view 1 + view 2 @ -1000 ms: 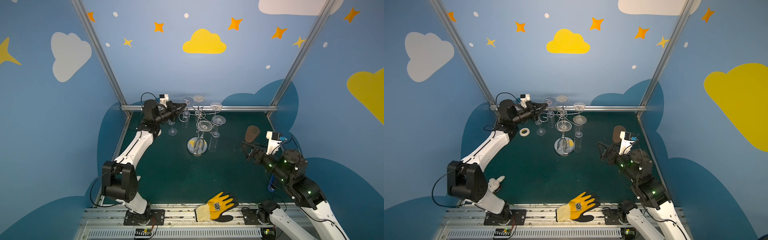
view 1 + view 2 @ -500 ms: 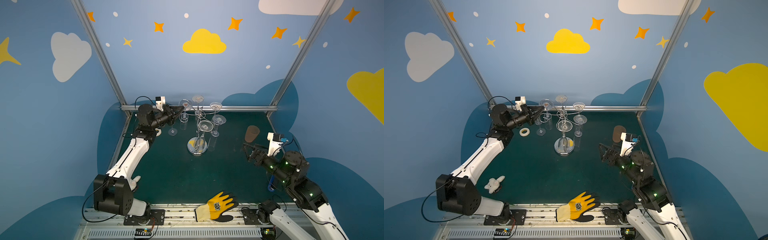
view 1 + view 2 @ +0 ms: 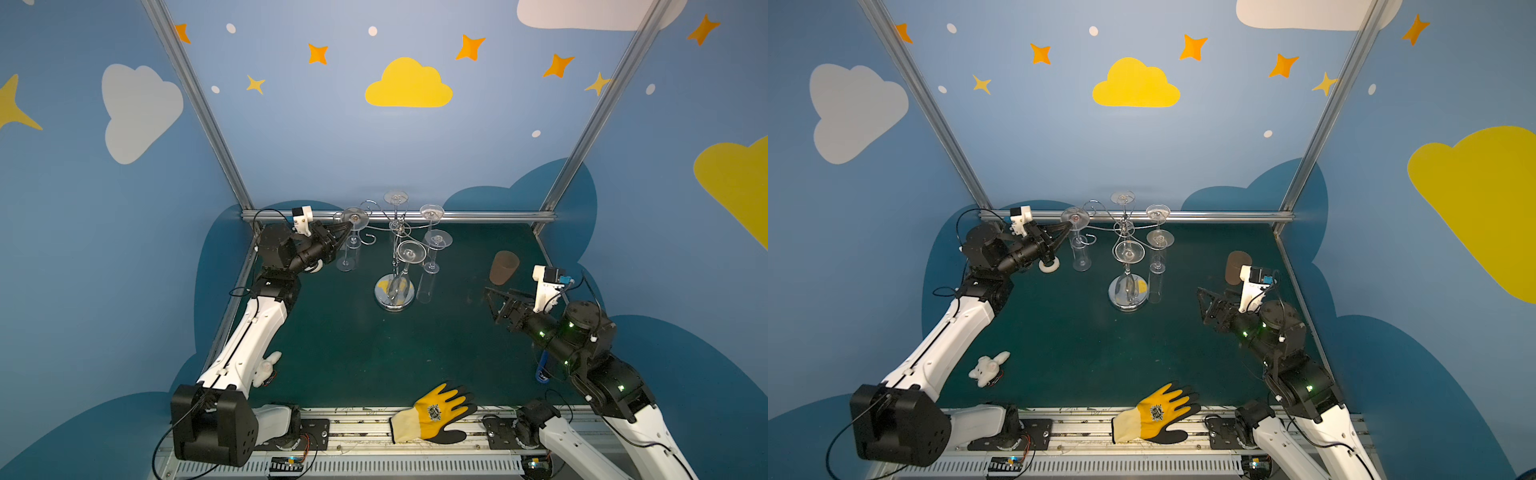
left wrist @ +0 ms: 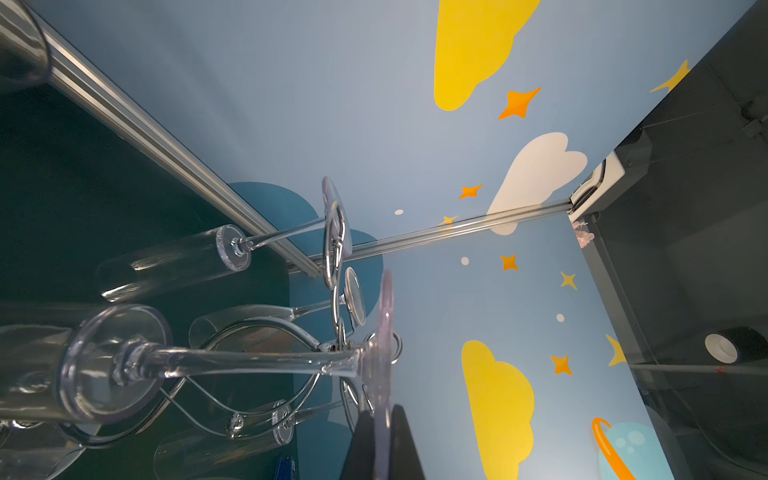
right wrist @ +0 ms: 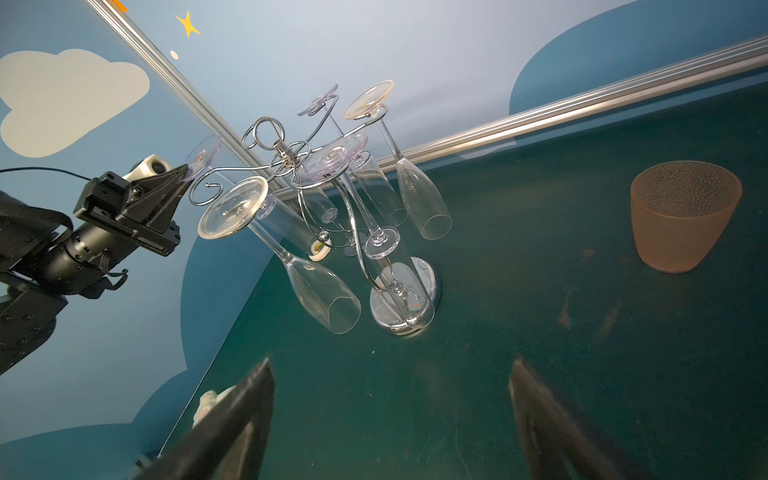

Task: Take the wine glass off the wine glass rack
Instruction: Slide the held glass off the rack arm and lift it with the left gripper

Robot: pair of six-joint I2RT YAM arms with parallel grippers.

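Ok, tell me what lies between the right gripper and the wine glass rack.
Nothing: between the right gripper and the wine glass rack the green table is bare, in both top views.

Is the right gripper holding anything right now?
No: the right gripper stands wide open with nothing in it, well short of the rack.

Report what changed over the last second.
The left gripper, shut on the round foot of a clear stemmed wine glass, drew back to the left, carrying the glass away from the shiny chrome wire rack. Nothing was newly gripped or released. The open right gripper, the four other hanging glasses, the brown plastic cup and the yellow-and-black work glove stayed put.
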